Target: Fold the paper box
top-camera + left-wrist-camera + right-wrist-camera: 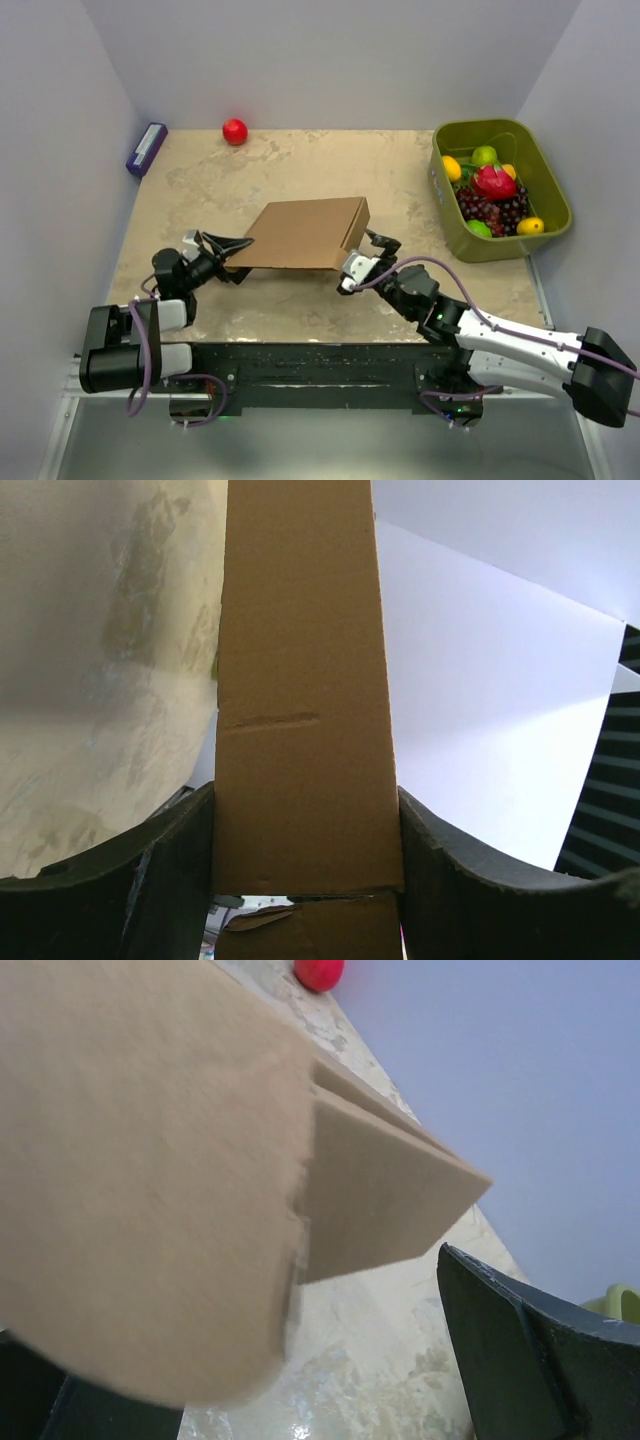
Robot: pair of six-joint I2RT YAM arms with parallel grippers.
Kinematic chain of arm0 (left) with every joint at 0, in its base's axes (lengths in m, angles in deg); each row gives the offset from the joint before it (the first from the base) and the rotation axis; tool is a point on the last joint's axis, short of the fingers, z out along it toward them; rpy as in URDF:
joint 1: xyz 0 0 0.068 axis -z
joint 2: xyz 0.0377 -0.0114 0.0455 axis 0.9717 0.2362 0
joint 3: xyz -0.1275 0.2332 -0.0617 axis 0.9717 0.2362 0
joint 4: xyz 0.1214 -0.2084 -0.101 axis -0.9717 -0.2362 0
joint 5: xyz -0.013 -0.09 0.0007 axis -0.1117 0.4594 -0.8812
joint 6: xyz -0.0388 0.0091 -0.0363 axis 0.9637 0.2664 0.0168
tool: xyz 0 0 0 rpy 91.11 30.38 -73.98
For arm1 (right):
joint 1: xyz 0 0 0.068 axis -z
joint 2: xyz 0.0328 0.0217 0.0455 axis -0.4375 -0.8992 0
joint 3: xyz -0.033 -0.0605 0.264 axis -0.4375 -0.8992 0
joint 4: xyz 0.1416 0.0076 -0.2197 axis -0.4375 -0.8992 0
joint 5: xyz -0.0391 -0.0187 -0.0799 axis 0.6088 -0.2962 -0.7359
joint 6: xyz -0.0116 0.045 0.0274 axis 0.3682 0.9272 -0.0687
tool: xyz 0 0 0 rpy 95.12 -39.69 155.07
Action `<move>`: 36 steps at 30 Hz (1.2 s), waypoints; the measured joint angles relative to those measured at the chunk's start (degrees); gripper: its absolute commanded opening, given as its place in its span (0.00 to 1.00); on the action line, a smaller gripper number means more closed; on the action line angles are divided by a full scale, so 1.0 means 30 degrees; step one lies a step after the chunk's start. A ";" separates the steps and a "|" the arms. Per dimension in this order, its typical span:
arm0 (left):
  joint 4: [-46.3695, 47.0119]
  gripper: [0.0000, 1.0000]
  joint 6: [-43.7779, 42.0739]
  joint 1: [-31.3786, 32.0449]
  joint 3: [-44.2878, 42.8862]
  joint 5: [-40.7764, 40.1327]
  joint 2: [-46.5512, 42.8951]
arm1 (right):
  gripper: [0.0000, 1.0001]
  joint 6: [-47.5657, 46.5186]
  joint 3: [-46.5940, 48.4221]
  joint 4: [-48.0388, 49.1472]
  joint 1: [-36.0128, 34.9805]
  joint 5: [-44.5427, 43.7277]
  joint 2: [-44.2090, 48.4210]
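The left gripper (236,258) is clamped across the end of the paper box (305,232), which stretches straight ahead of its fingers. The right gripper (364,262) stands wide apart, the box's corner just in front of it. The fold looks nearly closed; next the right arm likely needs to press the loose edge shut while the left braces

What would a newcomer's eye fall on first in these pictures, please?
The paper box draws the eye first: brown cardboard mid-table, its left edge clamped in the left gripper, the right gripper open at its near right corner. Next come the green bin of fruit, far right, and the red ball by the back wall.
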 measured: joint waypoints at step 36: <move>-1.2240 1.00 -1.1380 -0.0255 -0.8888 0.1690 0.1392 | 0.28 -0.1894 0.0393 -0.2951 -0.4269 -0.3891 -0.2142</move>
